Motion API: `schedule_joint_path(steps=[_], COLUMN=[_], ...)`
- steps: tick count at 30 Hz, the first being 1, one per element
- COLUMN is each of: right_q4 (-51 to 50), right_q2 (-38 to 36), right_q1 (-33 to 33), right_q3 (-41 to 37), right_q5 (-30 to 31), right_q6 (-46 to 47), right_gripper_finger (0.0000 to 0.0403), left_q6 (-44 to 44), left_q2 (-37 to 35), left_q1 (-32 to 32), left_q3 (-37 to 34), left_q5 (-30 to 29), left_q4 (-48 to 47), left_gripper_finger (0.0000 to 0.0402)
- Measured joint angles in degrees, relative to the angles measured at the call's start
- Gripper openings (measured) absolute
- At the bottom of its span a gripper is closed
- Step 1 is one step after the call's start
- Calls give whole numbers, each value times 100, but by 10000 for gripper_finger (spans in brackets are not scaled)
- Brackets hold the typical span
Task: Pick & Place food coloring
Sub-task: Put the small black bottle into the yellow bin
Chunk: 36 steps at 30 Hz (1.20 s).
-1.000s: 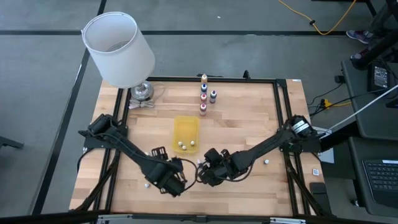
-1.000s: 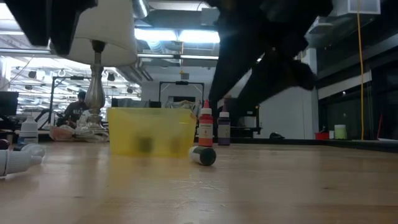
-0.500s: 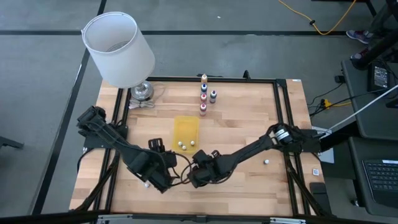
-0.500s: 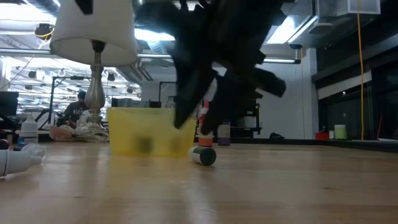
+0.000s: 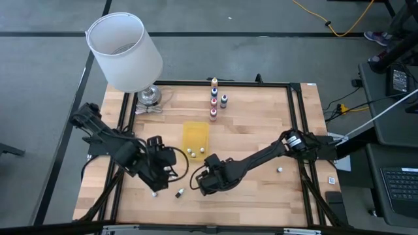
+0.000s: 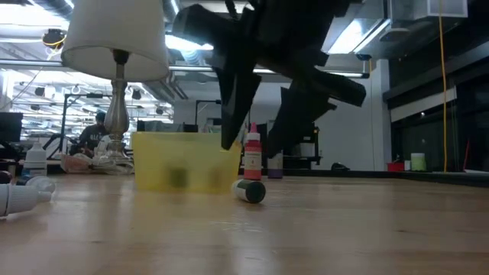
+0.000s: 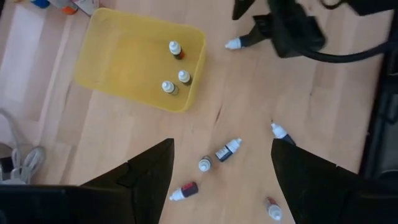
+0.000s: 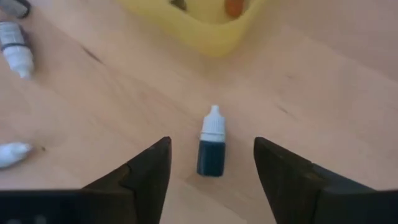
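We saw the right tool point(image 5: 198, 182) low over the wooden worktop point(image 5: 261, 130) just below centre of the high view, its fingers spread apart with nothing between them. In the right wrist view a dark-filled, white-capped dropper bottle point(image 8: 212, 150) lay on its side on the wood in the gap between those fingers, apart from both, with its cap pointing toward the yellow translucent tray point(image 8: 211, 28). The left tool point(image 5: 160, 171) hung to the left of it in the high view, also with its fingers apart and empty. The tray point(image 5: 195, 134) sat near the middle of the worktop, and the left wrist view showed three small bottles point(image 7: 175, 66) standing inside it near one end. Several more bottles point(image 7: 219, 157) lay scattered on the wood below the tray in that view. In the high view five bottles point(image 5: 213, 97) stood upright in a cluster near the top edge of the worktop, above the tray, and one bottle point(image 5: 279, 170) lay alone toward the right side. A table lamp with a white shade point(image 5: 124, 51) stood at the upper left corner.
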Motion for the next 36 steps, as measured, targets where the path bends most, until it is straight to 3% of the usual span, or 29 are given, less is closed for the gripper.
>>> schedule_joint_path(steps=[6,18,36], right_q4=[-175,329,321], right_q2=[23,493,503], right_q1=[-105,-45,35], right_q3=[2,3,8], right_q5=[1,-373,-633], right_q6=[161,156,303], right_gripper_finger=[239,239,239], left_q6=[2,74,151], left_q2=[-258,-321,-317], left_q1=[-14,-14,-14], left_q3=[0,0,0], left_q5=[301,313,324], left_q4=[-2,-7,-9], left_gripper_finger=[262,262,262])
